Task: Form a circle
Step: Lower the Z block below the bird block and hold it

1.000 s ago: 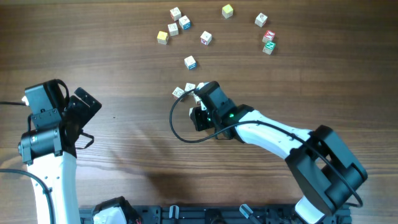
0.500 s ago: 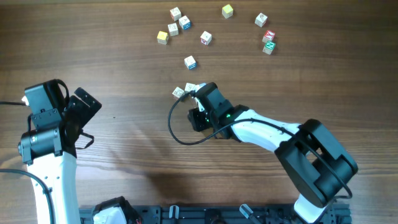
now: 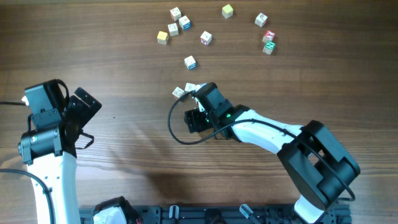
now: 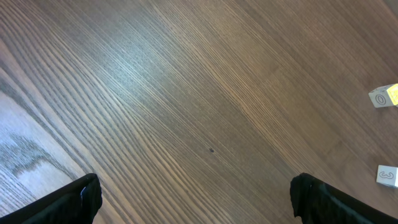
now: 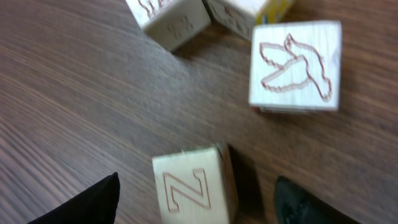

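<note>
Right tool point(image 5: 199, 202): released, fingers either side of the Z cube point(image 5: 189, 186).
Left tool point(image 4: 193, 199): spread wide above the table point(image 4: 186, 93).

- Overhead: fixed high above, facing straight down on the table point(image 3: 124, 62); it takes in both arms, the left arm point(image 3: 46, 137) at the left edge, the right arm point(image 3: 267, 132) reaching in from lower right
- Left wrist: slanted down at bare wood, fairly near; the left fingers point(image 4: 74, 205) frame the bottom corners, two blocks point(image 4: 384, 96) at the right edge
- Right wrist: very close and low over the table, partly blurred; the right fingers point(image 5: 87, 202) sit at the bottom corners, a Z block point(image 5: 193, 186) between them
- Shared: the right wrist's blocks are the cluster point(image 3: 179, 92) by the right arm's tip in overhead; which overhead blocks the left wrist sees cannot be told
</note>
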Controlling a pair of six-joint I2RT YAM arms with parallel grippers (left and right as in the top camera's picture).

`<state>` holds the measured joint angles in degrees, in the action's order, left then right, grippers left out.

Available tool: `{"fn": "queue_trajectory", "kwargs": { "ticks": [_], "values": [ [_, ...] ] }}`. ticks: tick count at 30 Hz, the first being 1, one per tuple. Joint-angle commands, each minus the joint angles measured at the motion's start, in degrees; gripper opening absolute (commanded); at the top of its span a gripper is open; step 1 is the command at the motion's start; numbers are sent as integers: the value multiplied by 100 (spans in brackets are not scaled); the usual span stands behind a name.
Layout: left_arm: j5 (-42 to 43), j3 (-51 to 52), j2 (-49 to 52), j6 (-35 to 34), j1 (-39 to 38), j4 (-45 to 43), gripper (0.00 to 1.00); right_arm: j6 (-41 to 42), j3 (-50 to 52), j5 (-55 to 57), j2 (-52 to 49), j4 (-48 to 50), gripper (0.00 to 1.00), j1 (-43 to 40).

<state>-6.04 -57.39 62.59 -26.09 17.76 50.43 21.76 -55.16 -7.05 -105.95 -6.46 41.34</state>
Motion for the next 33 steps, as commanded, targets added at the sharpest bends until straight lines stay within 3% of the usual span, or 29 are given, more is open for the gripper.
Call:
{"fn": "queue_trajectory", "kwargs": {
  "ticks": [1, 5, 8, 21, 29, 33],
  "values": [
    [68, 0, 4, -50, 31, 4, 100, 90, 50, -74, 131, -68, 71, 7],
    [68, 0, 4, -50, 31, 4, 100, 90, 50, -94, 131, -42, 68, 7],
    [68, 0, 4, -52, 31, 4, 100, 92, 50, -90, 131, -20, 58, 7],
    [68, 0, 4, -52, 31, 4, 100, 85, 48, -20, 131, 28, 40, 4],
    [68, 0, 4, -50, 31, 4, 100, -37, 48, 125, 151, 20, 38, 4],
    [68, 0, 4, -50, 31, 4, 100, -417, 42, 125, 177, 90, 32, 4]
  ]
}}
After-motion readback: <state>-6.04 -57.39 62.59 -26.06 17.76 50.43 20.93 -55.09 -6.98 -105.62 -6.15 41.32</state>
